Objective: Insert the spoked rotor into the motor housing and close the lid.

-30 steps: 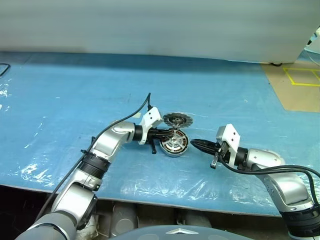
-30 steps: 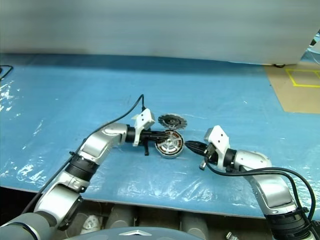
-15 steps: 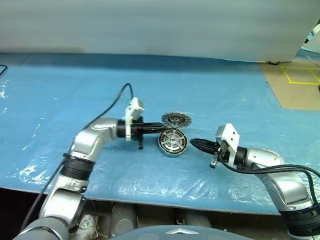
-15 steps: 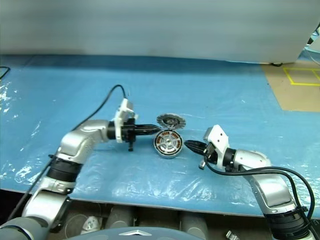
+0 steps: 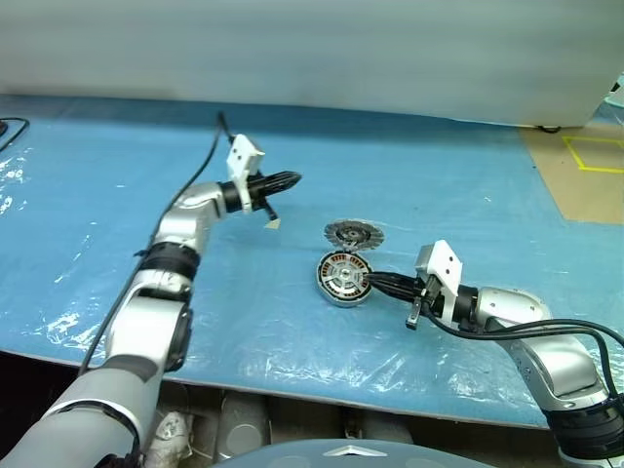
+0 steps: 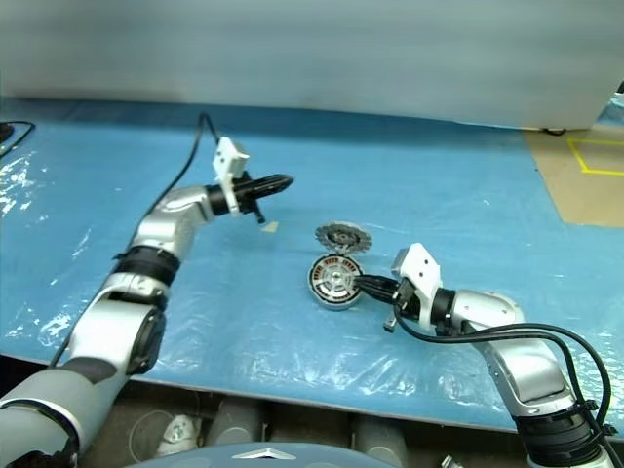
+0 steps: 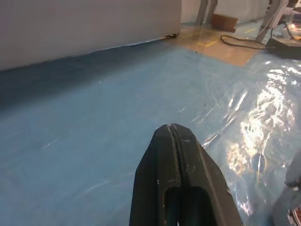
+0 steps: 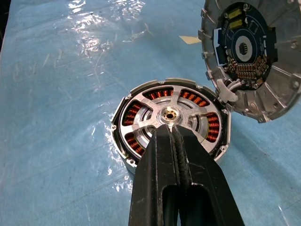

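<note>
Rotor [image 8: 171, 114] sits seated in housing [image 8: 123, 146]; right gripper [image 8: 172, 128], fingers pressed together and empty, is at housing's right edge. Lid [image 8: 244, 56] leans at housing's 1 o'clock. Left gripper [image 5: 290, 179], closed, empty, is raised clear.

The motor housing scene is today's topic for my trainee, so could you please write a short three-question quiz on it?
1. True or false: the spoked rotor already sits inside the motor housing.
2. Where does the lid lie? A) closed on the housing B) open beside the housing, tilted up C) in the left end effector
3. Which end effector has its shut fingertips at the housing's edge?

Key
1. True: its spokes lie over the copper windings.
2. B: it stands open, touching the housing's rim.
3. The right end effector; the left one is raised and away, shut on nothing.
</note>
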